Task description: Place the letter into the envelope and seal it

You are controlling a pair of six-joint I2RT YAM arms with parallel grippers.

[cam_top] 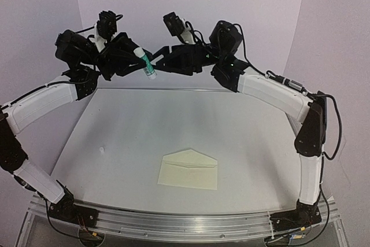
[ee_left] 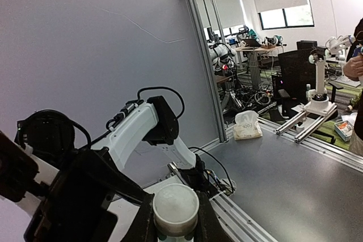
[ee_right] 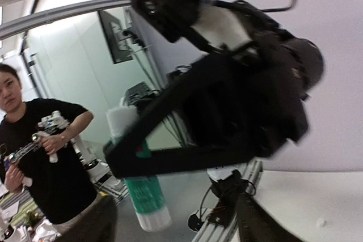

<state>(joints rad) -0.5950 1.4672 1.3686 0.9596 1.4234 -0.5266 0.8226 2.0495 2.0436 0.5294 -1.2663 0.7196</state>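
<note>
— Black left fingers [ee_left: 205, 226]: pressed together or apart?
— Clamped on a glue stick [cam_top: 145, 63], green body with white ends. Held tilted, high at upper centre of the top view.
— And the right fingers [ee_right: 258, 225]?
— Spread wide, close by the stick, not seen touching it. Pointed toward the left ones, almost nose to nose.
— Where to look for the envelope [cam_top: 188, 170]?
— Flat on the pale surface [cam_top: 115, 137], lower centre of the top view, well apart from both raised arms. Cream, unmarked, triangular flap unfolded and pointing toward the upper edge of the frame.
</note>
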